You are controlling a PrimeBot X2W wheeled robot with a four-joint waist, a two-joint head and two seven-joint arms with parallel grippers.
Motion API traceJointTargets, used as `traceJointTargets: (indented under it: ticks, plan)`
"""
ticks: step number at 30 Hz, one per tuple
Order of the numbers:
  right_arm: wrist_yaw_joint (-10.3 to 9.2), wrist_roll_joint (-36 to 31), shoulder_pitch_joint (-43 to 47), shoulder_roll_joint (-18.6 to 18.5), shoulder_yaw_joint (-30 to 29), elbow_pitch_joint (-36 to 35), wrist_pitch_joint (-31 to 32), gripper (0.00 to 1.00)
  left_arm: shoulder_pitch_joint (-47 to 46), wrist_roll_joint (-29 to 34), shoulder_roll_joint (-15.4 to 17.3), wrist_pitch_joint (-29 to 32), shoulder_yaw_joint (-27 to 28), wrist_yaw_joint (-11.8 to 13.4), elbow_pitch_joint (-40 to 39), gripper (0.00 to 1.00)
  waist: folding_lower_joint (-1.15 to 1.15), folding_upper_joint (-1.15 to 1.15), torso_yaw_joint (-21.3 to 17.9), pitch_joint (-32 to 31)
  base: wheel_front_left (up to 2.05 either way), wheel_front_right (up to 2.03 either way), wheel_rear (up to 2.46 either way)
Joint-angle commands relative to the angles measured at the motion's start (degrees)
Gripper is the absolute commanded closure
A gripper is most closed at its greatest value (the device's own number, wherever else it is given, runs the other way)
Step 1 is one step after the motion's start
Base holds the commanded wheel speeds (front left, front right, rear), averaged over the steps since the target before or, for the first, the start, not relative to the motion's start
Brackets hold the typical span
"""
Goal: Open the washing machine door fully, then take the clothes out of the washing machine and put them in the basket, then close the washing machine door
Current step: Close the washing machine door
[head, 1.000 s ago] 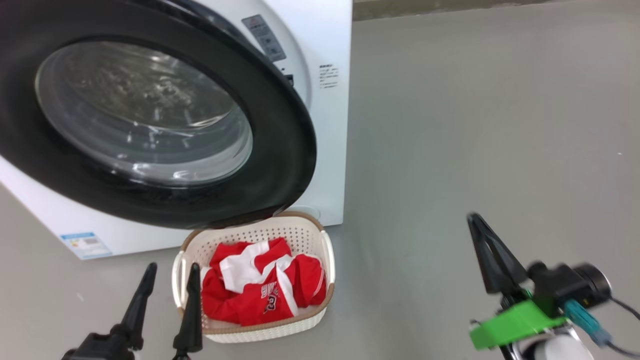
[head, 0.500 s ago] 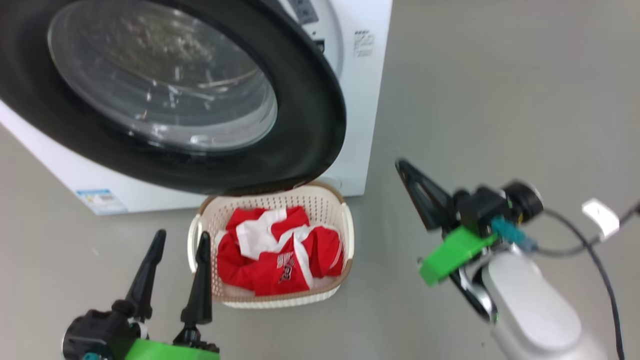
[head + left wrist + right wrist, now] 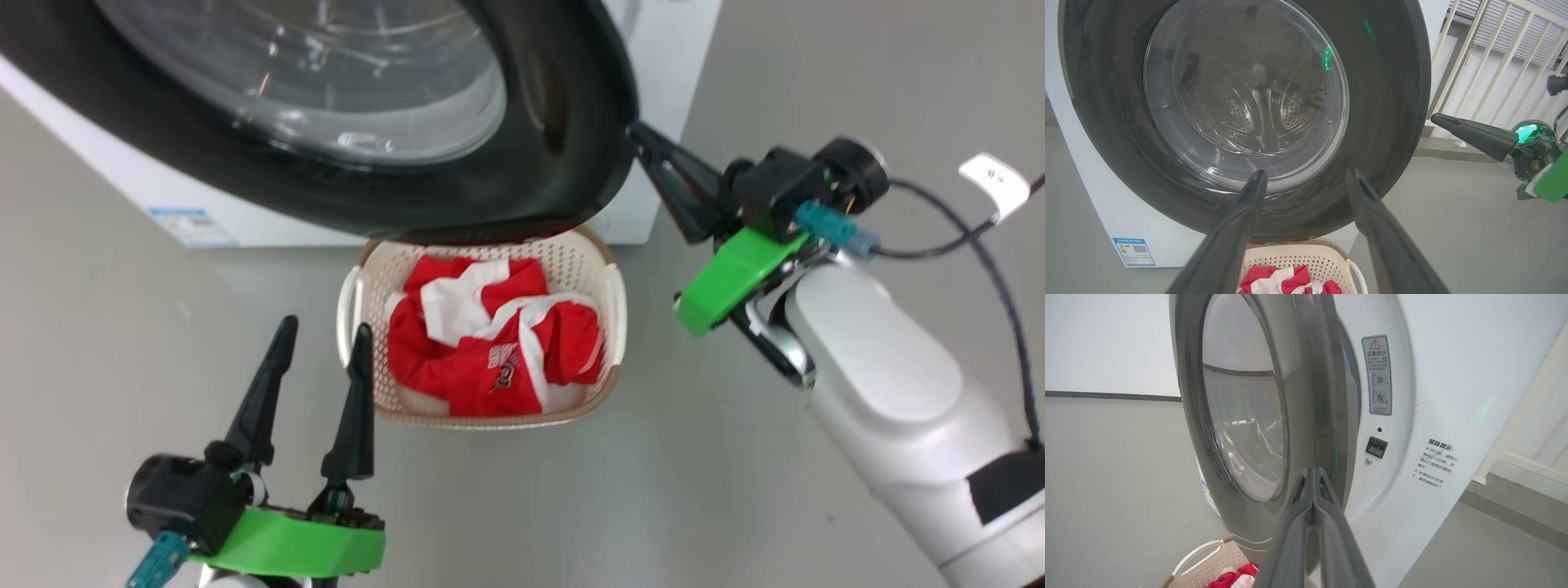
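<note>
The washing machine door point(image 3: 555, 122), black-rimmed with a glass window, stands ajar from the white washing machine point(image 3: 673, 82). Below it sits the basket point(image 3: 490, 420) on the floor, with the red and white clothes point(image 3: 490, 343) heaped inside. My right gripper point(image 3: 641, 135) is shut, its tip against or just short of the door's right edge. In the right wrist view that gripper point(image 3: 1313, 469) points at the door's rim point(image 3: 1310, 396), beside the gap to the machine front point(image 3: 1453, 375). My left gripper point(image 3: 324, 327) is open and holds nothing, just left of the basket. It point(image 3: 1306, 172) faces the door glass point(image 3: 1241, 102).
Grey floor point(image 3: 816, 98) stretches to the right of the machine. A white slatted railing point(image 3: 1494, 49) stands behind my right arm. A black cable with a white tag point(image 3: 992, 184) trails from the right wrist. A blue label point(image 3: 192, 224) marks the machine's lower corner.
The head camera has moved, shifting the whole picture. My right gripper, still shut, has moved level to the door's right edge. The left gripper stays open.
</note>
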Motion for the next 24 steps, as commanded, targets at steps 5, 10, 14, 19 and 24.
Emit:
traceJointTargets:
  ticks: [5,10,14,19,24]
  plan:
    - [0.36,2.41,-5.09,-0.70,2.27,0.67,-0.49,1.00,-2.79,1.20,-0.37,-0.45,1.95,-1.20,-0.71,0.00,0.00,0.00,3.95,4.58,0.00,0.00,0.00]
    - [0.36,3.31,-8.70,-1.85,2.83,1.44,-0.51,1.00,-3.78,1.94,-1.33,-0.45,2.31,-2.00,-0.45,0.00,0.00,0.00,5.27,6.45,0.00,0.00,0.00]
    - [0.36,2.83,-11.00,-2.71,2.22,1.97,-0.51,1.00,-4.27,2.43,-1.83,-0.45,2.51,-2.44,-0.47,0.00,0.00,0.00,5.95,7.61,0.00,0.00,0.00]
    - [0.36,2.33,-13.30,-2.61,-0.44,2.61,-0.52,1.00,-4.67,3.19,-2.20,-0.45,2.87,-2.88,-0.57,0.00,0.00,0.00,6.47,8.84,0.00,0.00,0.00]
    - [0.36,1.03,-16.01,-2.77,-2.07,3.47,-0.52,1.00,-5.29,3.33,-2.61,-0.45,2.72,-3.29,-0.36,0.00,0.00,0.00,6.98,10.15,0.00,0.00,0.00]
